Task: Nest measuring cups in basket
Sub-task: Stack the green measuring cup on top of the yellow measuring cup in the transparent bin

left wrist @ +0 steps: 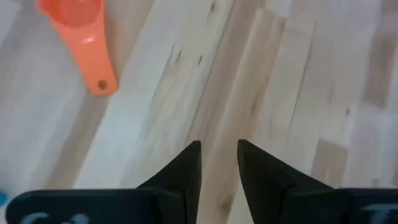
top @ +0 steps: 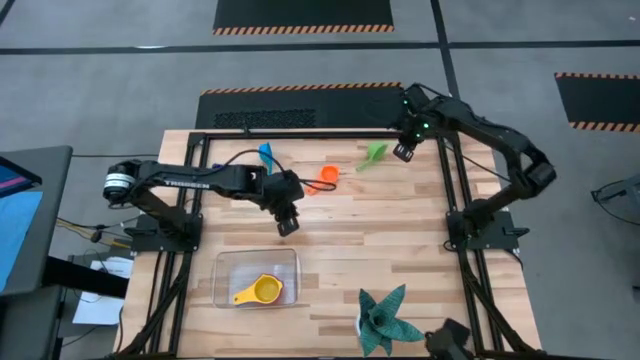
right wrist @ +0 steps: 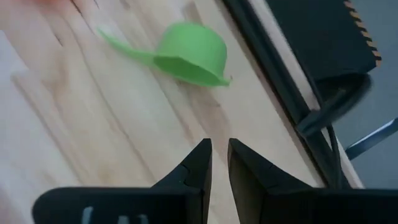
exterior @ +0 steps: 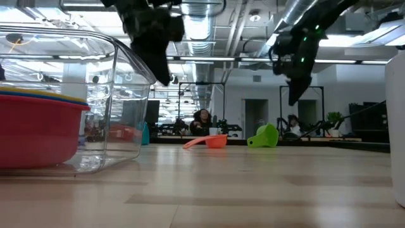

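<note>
Six measuring cups point(top: 267, 290) show, one basket point(top: 225, 285), one spiky plant point(top: 385, 320).

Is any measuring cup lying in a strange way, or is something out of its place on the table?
The green cup lies tipped on its side near the table's far edge, its mouth not facing up. The orange cup and a blue cup also lie loose on the table, outside the basket. Nothing looks spilled or broken.

Yellow cup point(top: 267, 290) in clear basket point(top: 225, 262); orange cup point(top: 327, 176); green cup point(top: 375, 152); possibly blue cup point(top: 266, 154).

Three nested cups point(top: 266, 291) in the basket point(top: 226, 268); plant point(top: 385, 320) to its right.
</note>
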{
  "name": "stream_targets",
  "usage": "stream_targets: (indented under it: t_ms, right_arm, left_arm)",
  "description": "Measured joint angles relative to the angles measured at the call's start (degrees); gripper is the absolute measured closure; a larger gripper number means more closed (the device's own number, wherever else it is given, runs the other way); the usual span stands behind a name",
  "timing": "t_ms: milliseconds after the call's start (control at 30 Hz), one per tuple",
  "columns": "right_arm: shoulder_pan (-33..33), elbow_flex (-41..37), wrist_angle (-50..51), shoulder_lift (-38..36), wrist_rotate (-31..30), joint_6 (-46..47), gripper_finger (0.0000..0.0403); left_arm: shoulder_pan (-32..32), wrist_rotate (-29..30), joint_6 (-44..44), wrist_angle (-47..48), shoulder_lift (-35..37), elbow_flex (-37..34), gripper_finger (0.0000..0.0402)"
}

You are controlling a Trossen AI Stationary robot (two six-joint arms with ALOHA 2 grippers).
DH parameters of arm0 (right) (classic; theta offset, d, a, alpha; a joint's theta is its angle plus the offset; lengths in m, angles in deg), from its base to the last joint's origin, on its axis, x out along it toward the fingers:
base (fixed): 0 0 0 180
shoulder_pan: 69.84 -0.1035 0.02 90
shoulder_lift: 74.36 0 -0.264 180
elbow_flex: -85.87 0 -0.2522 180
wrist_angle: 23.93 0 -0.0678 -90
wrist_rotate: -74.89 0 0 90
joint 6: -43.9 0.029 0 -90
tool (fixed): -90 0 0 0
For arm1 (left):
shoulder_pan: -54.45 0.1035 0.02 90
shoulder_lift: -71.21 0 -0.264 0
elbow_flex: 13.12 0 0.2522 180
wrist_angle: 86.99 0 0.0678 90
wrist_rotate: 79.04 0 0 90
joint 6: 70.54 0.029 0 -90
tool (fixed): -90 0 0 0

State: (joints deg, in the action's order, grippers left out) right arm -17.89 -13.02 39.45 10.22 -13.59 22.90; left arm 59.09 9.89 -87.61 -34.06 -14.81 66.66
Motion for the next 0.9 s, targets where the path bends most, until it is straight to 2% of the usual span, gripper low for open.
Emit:
stream_targets:
  t_ms: [200,400,567,700,900]
  right_arm:
    - [0.4,2.7,-0.6,6.0,0.0,-12.0,0.0326]
    - [0.3,3.8,-1.4,7.6,0.2,-26.4,0.0326]
    - [-0.1,3.8,-0.5,7.3,4.2,-27.9,0.0326]
    - [0.1,3.8,1.1,5.8,-3.2,-30.3,0.0326]
    - [2.3,6.5,-4.1,4.5,-6.2,-28.4,0.0326]
  left_arm:
    - [-0.1,-4.2,-1.8,0.7,-3.3,-0.1,0.0310]
    - [-0.1,-4.0,-2.0,-0.1,-3.5,-0.1,0.0310]
    - [-0.1,-3.0,-2.7,-0.2,-3.5,-0.1,0.0310]
    - [0.2,-3.0,-2.7,-0.1,-3.5,-0.1,0.0310]
    - [0.2,-3.0,-2.7,-0.1,-3.5,-0.1,0.0310]
